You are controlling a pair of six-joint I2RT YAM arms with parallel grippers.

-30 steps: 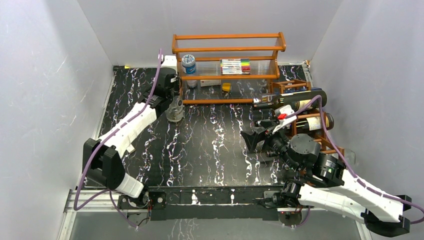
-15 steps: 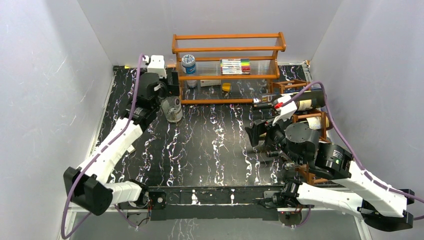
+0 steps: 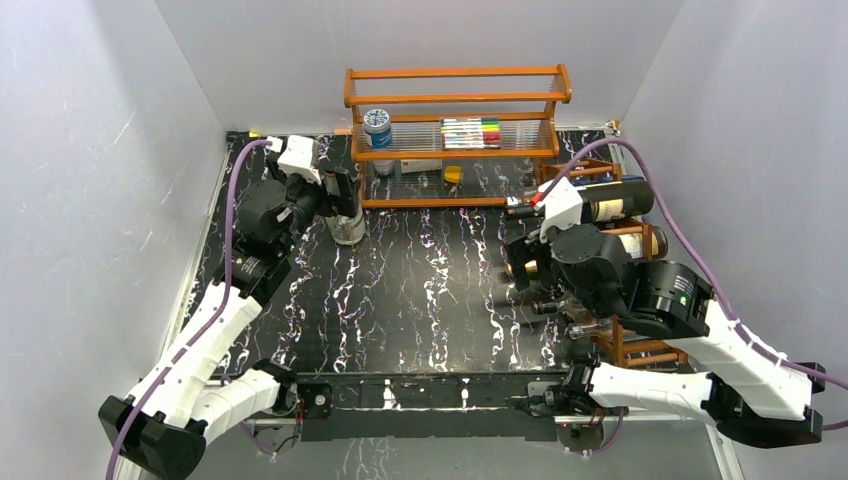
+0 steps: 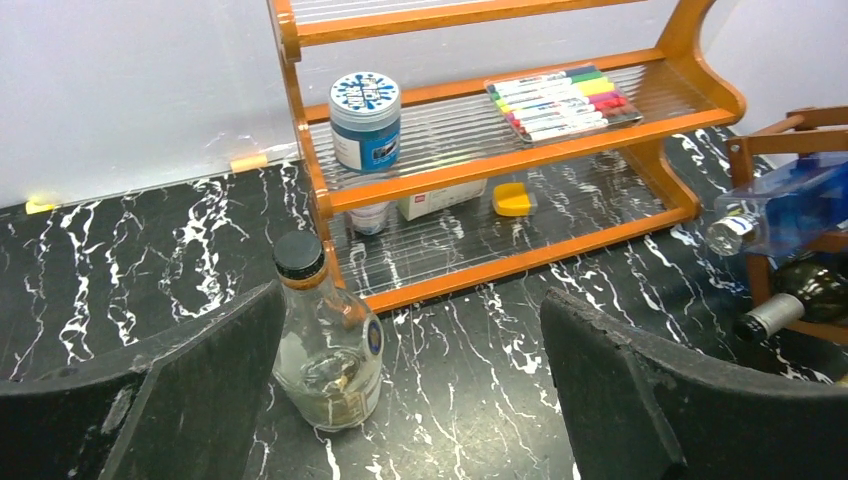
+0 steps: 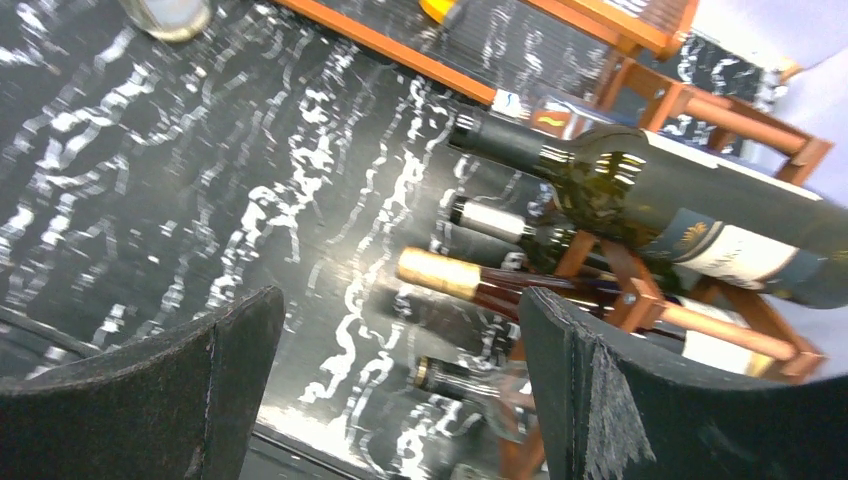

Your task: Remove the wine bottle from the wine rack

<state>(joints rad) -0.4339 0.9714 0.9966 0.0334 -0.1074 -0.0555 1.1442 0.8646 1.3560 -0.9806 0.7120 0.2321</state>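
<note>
While both grippers stand spread wide and empty, the wine bottle lies on its side across the top bars of the wine rack, at the right of the table, with its neck pointing toward the table's middle. The right gripper hangs in front of the rack, apart from the bottle. The left gripper faces a clear glass bottle beside the orange shelf and touches nothing. Risks, as judged: the bottle is smooth, dark, glossy glass and round in section, so a grip on the narrow neck alone may let the heavy body swing or slip. A sideways pull may drag it against the thin bars and tip or shift the light lattice. A low approach may strike the silver-capped neck or the gold-capped neck lodged in the cells beneath. The rack is reddish-brown wood, with slender square bars forming open cells. The gripper pads are black, coarse and matte. The table is black with white veining and a slight sheen.
</note>
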